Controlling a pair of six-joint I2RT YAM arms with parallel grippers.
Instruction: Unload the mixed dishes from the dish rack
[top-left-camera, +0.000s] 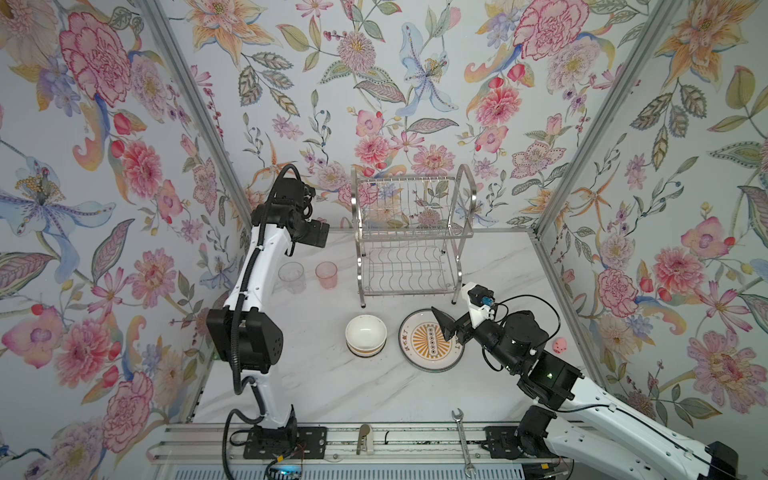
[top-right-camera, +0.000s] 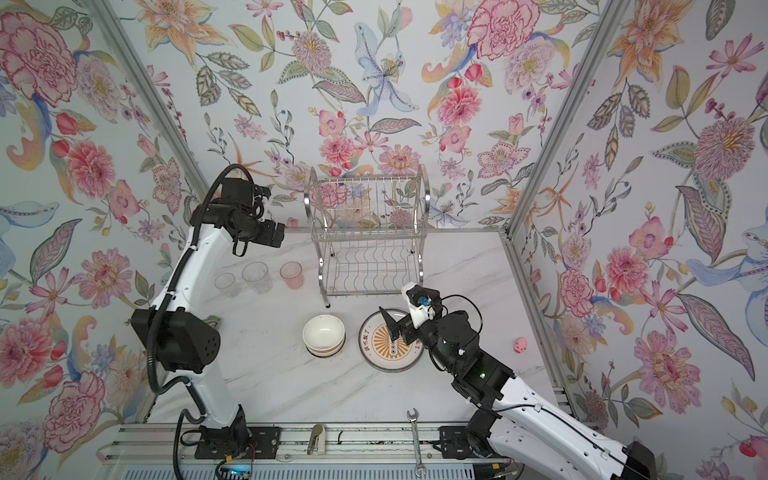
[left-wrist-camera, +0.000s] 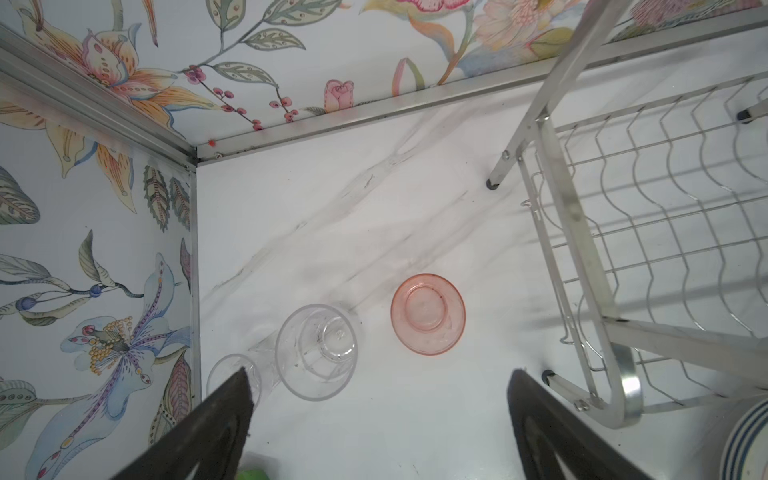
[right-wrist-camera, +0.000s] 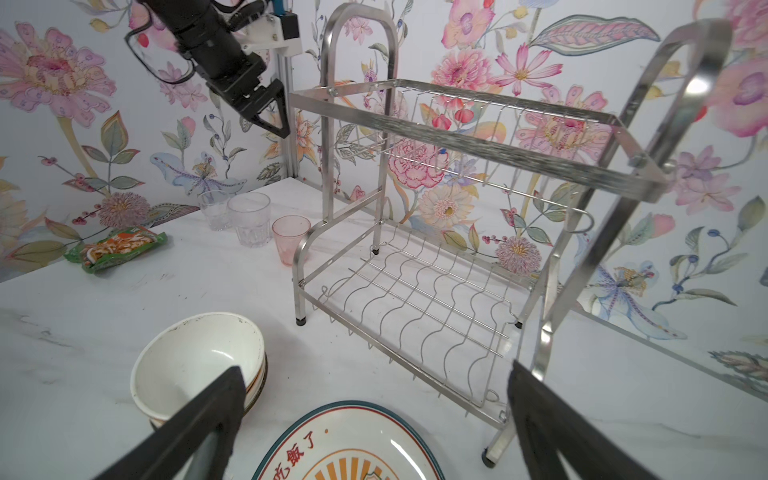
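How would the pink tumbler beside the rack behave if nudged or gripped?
The pink tumbler looks thin and see-through, so probably light and somewhat slippery. It stands upright, narrower at the base than the rim, so a push near the rim would likely tip it. On its side, the round wall would probably roll.

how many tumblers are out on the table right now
3, in a row left of the dish rack: a small clear tumbler farthest from it, a larger clear tumbler in the middle, and a pink tumbler nearest the rack. None seems hidden.
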